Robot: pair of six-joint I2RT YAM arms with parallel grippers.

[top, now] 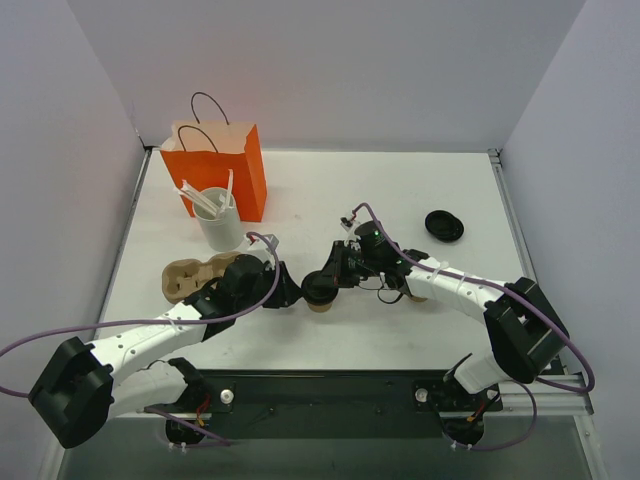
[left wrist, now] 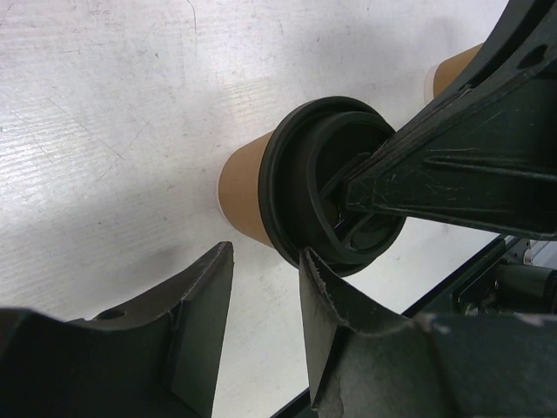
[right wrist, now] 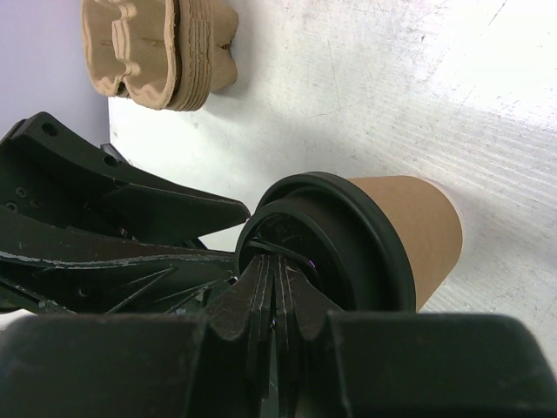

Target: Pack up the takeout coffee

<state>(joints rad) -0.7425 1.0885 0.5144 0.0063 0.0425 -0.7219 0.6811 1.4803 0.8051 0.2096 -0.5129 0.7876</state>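
Packing not done: your lidded takeout coffee (top: 320, 290) stands outside the orange bag (top: 225, 165); right tool (right wrist: 277, 277) pressed together on its lid, left tool (left wrist: 265, 259) spread.

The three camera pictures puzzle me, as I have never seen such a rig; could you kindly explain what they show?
Two robot arms, left and right, are bolted at the near edge of the white table, each ending in a two-finger pincer. The wide picture looks down from above and behind them; the other two come from cameras on the wrists. On the table are an orange paper bag, a white cup of stirrers, stacked tan pulp cup carriers and a loose black plastic lid. In the middle stands a small tan paper cup with a black lid. The right pincer, shut, rests its tips on that lid; the left pincer is open beside the cup; neither seems to grip it.
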